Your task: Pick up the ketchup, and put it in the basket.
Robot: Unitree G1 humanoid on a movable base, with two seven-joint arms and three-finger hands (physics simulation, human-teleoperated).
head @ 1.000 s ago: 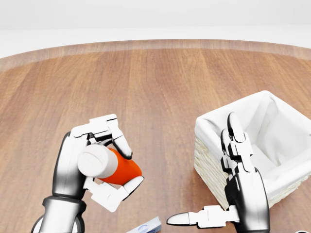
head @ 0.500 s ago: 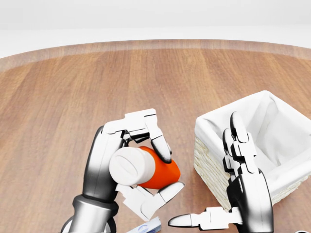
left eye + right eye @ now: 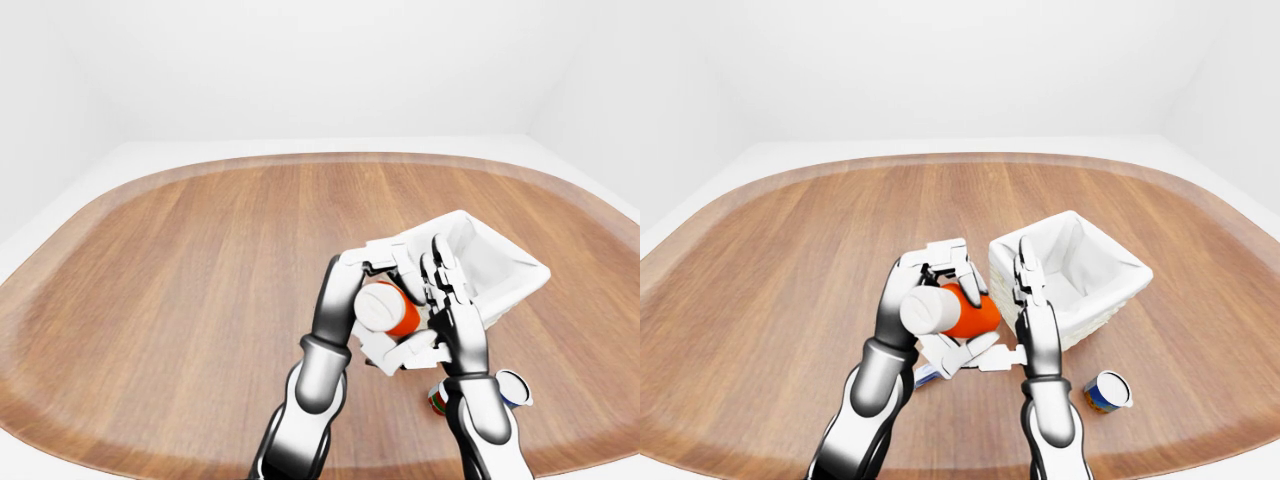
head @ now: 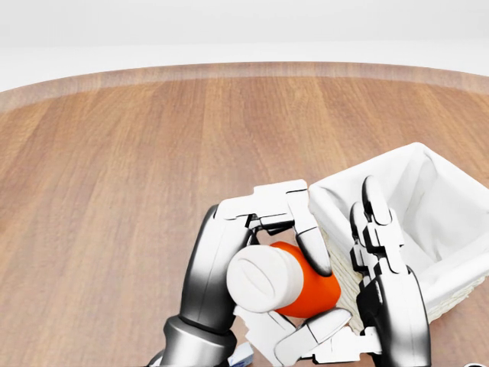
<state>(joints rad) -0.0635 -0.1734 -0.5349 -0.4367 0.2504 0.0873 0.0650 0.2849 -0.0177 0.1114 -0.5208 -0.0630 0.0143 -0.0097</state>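
The ketchup (image 4: 309,289) is an orange-red bottle with a white cap, lying on its side, cap toward the camera. My left hand (image 4: 315,294) is shut on it, fingers over the top and thumb underneath, holding it above the table. It hangs right against the left wall of the basket (image 4: 330,191), a wicker box with a white cloth lining, at the right of the head view. My right hand (image 4: 353,284) stands open beside the basket's left wall, fingers (image 4: 371,218) upright, its thumb partly hidden behind the left hand.
A blue-and-white can (image 3: 1107,390) lies on the wooden table (image 3: 790,260) below the basket in the right-eye view. A small blue-white item (image 3: 926,374) lies under my left hand. A red-green object (image 3: 437,399) peeks out beside my right forearm.
My left hand has carried the ketchup steadily to the right, from mid-table up to the basket's left wall. The right hand and the basket have stayed put.
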